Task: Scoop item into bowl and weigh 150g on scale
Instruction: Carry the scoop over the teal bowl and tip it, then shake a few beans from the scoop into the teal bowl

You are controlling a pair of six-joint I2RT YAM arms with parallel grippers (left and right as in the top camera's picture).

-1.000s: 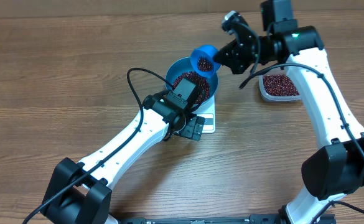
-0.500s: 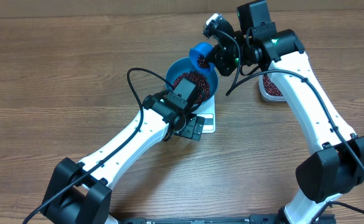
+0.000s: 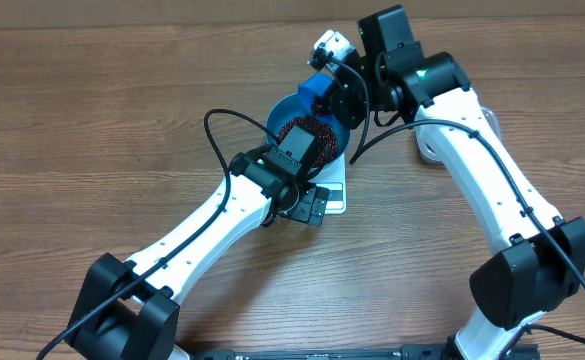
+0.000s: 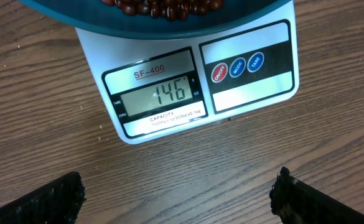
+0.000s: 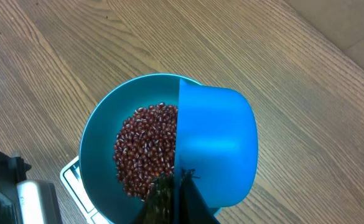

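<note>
Many oval beans (image 5: 145, 149) heap in the glossy bowl (image 5: 98, 140) beneath a smooth scoop (image 5: 216, 146).

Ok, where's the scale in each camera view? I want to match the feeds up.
Overhead: the scale is at centre, mostly hidden under the bowl, with only its front edge showing.
Left wrist: it fills the upper middle, display facing the camera.
Right wrist: only a white corner shows at lower left, under the bowl.
Shared landmark: the blue bowl of beans sitting on it.
</note>
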